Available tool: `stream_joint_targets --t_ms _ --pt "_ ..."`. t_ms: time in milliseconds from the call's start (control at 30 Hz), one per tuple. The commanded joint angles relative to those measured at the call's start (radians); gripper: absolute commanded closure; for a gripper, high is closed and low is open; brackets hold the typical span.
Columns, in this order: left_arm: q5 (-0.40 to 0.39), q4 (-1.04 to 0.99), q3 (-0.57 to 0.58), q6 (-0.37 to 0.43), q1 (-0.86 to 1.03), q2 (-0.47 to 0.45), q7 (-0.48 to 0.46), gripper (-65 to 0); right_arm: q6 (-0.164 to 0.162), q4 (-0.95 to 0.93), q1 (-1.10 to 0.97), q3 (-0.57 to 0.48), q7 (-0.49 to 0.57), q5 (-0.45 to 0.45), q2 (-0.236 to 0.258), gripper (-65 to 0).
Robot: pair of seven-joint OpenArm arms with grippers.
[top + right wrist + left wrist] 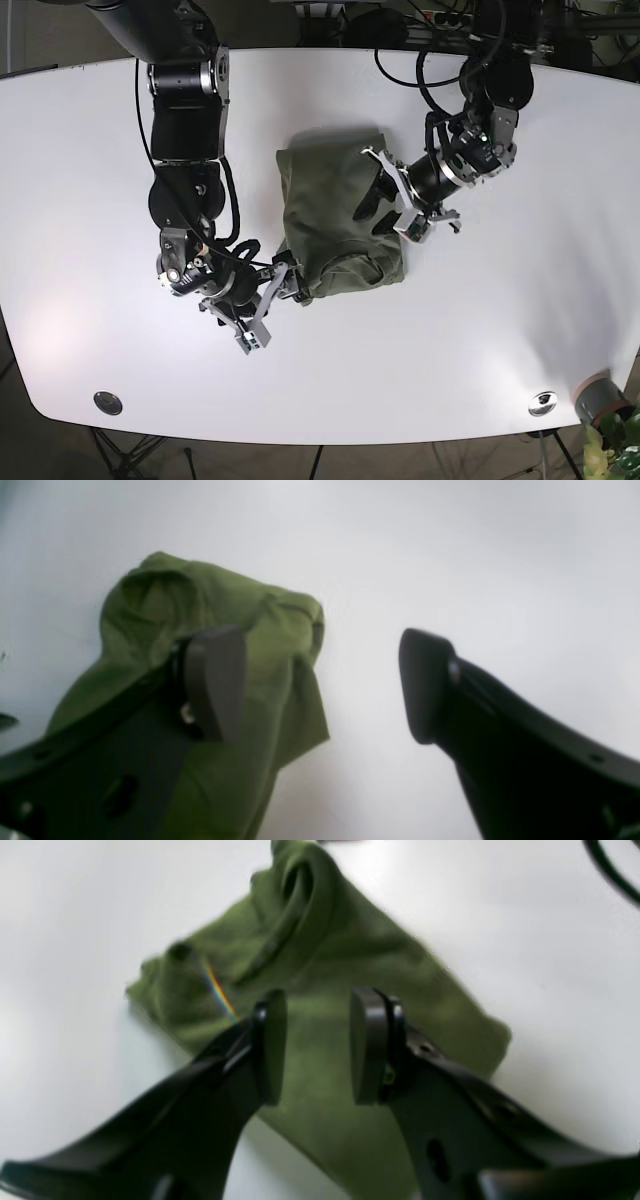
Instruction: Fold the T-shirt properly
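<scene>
Left gripper [318, 1045] open, poised over folded green T-shirt [335, 215] at centre of white desk [90, 180]. Right gripper [322, 685] spread wide at shirt's near corner, holding nothing.

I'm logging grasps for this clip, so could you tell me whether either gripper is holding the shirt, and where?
Neither: the left gripper and right gripper are open over the shirt.

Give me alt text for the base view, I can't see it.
A folded green T-shirt lies mid white table, seen from above. The left tool and right tool, both open, flank it at opposite edges.
</scene>
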Motion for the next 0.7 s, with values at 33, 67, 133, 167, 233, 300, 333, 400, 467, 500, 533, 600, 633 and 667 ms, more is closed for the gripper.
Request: stream_joint_targets --t_ms 33,67,133,167,233,300,333,400,467,500,533,600,633,667 --pt "0.06 0.021 -0.003 -0.002 0.033 0.058 -0.026 -19.2 0.004 -0.027 0.064 0.001 0.02 0.005 -0.022 -46.0" --pt "0.075 0.021 -0.003 -0.004 0.045 0.069 -0.026 -19.2 0.004 -0.029 0.068 0.001 0.02 0.003 -0.026 -46.0" --pt "0.097 0.02 -0.003 -0.004 0.063 0.078 -0.028 -19.0 0.004 -0.03 0.068 -0.01 0.02 0.003 -0.034 -45.8" --pt "0.101 0.015 -0.003 -0.004 0.068 0.08 -0.028 -19.0 0.001 -0.033 0.069 -0.032 0.02 0.002 -0.04 -45.8" --pt "0.103 0.009 -0.003 -0.004 0.071 0.08 -0.028 -19.0 -0.004 -0.053 0.083 -0.076 0.021 0.0 -0.045 -45.8" --pt "0.103 -0.002 -0.003 -0.004 0.08 0.08 -0.028 -19.0 -0.004 -0.085 0.091 -0.11 0.023 0.002 -0.049 -45.8" --pt "0.103 -0.003 -0.003 -0.004 0.083 0.078 -0.028 -19.0 -0.004 -0.101 0.092 -0.118 0.024 0.003 -0.051 -45.8" --pt "0.103 -0.006 -0.005 -0.004 0.086 0.077 -0.028 -19.0 -0.005 -0.125 0.092 -0.116 0.027 0.0 -0.054 -45.7" --pt "0.103 -0.008 -0.006 -0.004 0.092 0.073 -0.028 -19.0 -0.005 -0.141 0.092 -0.116 0.043 0.003 -0.054 -43.0" --pt "0.104 -0.008 -0.006 -0.004 0.092 0.073 -0.028 -19.0 -0.005 -0.145 0.091 -0.116 0.058 0.002 -0.054 -41.1" --pt "0.106 -0.008 -0.006 -0.004 0.094 0.073 -0.028 -19.0 -0.005 -0.15 0.089 -0.116 0.075 0.0 -0.054 -37.7" --pt "0.106 -0.019 -0.008 -0.004 0.094 0.073 -0.028 -19.0 -0.005 -0.168 0.089 -0.116 0.104 0.0 -0.049 -29.5" --pt "0.106 -0.026 -0.008 -0.004 0.094 0.073 -0.028 -19.0 -0.005 -0.179 0.089 -0.116 0.113 0.0 -0.049 -26.3" --pt "0.106 -0.04 -0.006 -0.004 0.092 0.072 -0.028 -19.0 -0.005 -0.2 0.091 -0.116 0.126 0.0 -0.048 -22.2"
